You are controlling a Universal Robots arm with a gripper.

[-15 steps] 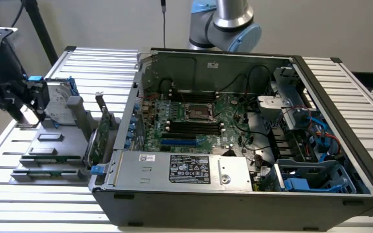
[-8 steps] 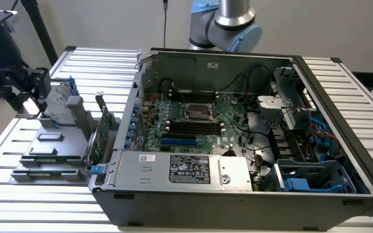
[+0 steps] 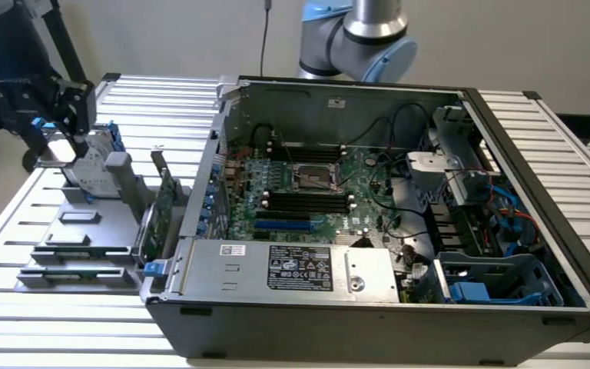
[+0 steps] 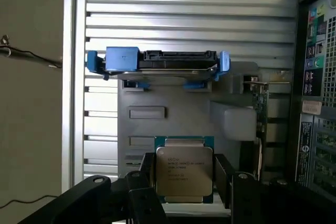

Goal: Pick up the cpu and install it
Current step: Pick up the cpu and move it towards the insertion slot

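A slatted metal desk [image 3: 49, 338] carries everything. An open computer case [image 3: 377, 317] lies on its side, covering the middle of the desk and reaching toward the edge on the exterior view's right. Inside it are a green motherboard [image 3: 362, 173] with an empty processor socket [image 3: 313, 178] near its centre and a silver power supply box [image 3: 285, 269] along the near wall. The base of the robot arm [image 3: 362, 31] rises behind the case at the desk's far edge.

A grey parts holder [image 3: 74, 231] sits just beside the case, along the desk edge on the exterior view's left. At its far end stands a silver hard drive [image 3: 95, 165] in a blue bracket. A green circuit card [image 3: 162, 211] stands upright between the holder and the case wall.

The end effector [image 3: 58, 138] hangs over the holder's far end, near the desk's far corner on the exterior view's left. In the wrist view its two black fingers [image 4: 147, 174] are closed against opposite edges of the cpu [image 4: 184, 167]. The cpu lies flat between them, metal top with printed lettering facing the camera. Beyond it are the holder's grey slots and the hard drive. The cpu has been lifted off the holder.
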